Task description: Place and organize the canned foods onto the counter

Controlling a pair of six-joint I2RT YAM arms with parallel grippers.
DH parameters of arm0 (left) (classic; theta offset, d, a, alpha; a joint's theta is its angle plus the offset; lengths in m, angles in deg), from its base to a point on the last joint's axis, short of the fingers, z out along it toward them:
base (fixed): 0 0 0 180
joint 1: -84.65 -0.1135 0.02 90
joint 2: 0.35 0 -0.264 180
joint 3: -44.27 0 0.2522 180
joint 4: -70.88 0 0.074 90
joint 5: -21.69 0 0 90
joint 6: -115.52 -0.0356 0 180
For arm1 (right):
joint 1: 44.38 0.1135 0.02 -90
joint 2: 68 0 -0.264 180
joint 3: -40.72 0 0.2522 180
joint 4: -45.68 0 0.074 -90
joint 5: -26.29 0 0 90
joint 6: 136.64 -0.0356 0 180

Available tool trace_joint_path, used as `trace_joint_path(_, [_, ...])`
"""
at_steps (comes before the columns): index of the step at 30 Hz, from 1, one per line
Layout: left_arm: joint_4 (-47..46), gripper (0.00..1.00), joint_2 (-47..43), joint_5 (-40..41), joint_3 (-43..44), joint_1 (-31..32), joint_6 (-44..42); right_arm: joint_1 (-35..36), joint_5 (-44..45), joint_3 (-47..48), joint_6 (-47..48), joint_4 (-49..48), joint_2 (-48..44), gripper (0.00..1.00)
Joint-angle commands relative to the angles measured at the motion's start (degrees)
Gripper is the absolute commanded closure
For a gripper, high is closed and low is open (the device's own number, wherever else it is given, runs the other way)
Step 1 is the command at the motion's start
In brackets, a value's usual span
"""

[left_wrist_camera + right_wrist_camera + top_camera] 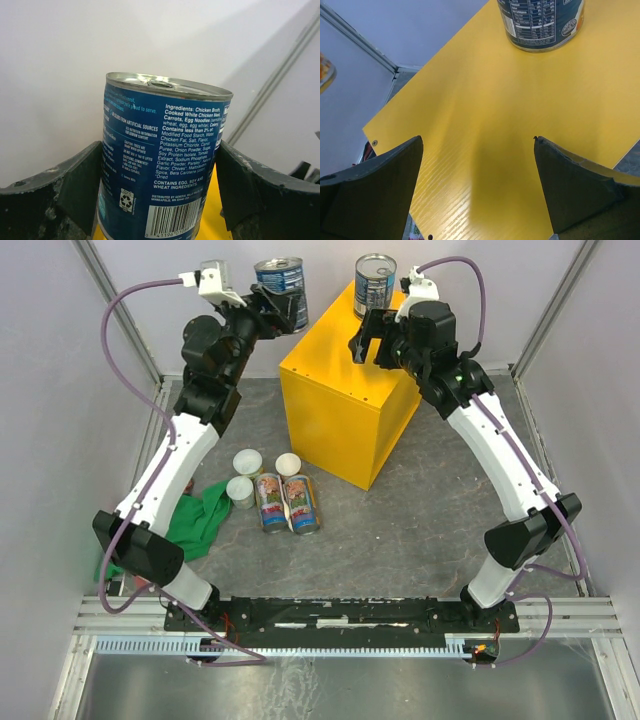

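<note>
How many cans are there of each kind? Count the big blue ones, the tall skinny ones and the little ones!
Wide blue cans: 2
Tall slim colourful cans: 2
Small pale-lidded cans: 3
Total: 7 cans

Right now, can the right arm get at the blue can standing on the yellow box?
Probably yes. Its open fingers are over the yellow box, and the blue can stands just ahead of them with nothing in between.
</note>
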Motion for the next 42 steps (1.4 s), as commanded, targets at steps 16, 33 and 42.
trace_joint_path(16, [-32.2,0.97,3.5,-6.3,-5.0,6.8,-0.2,-1.3,3.9,-4.3,1.7,-5.2,-9.0,0.01])
trace_joint_path(33, [-39.8,0.93,4.6,-6.6,-14.0,12.0,-3.7,-1.7,2.4,-6.6,1.2,-7.2,-11.0,0.01])
trace_joint_path(42, [-38.9,0.51,3.1,-5.9,-18.0,12.7,-2.8,-1.7,-1.1,-6.7,-0.6,-7.8,-11.0,0.01])
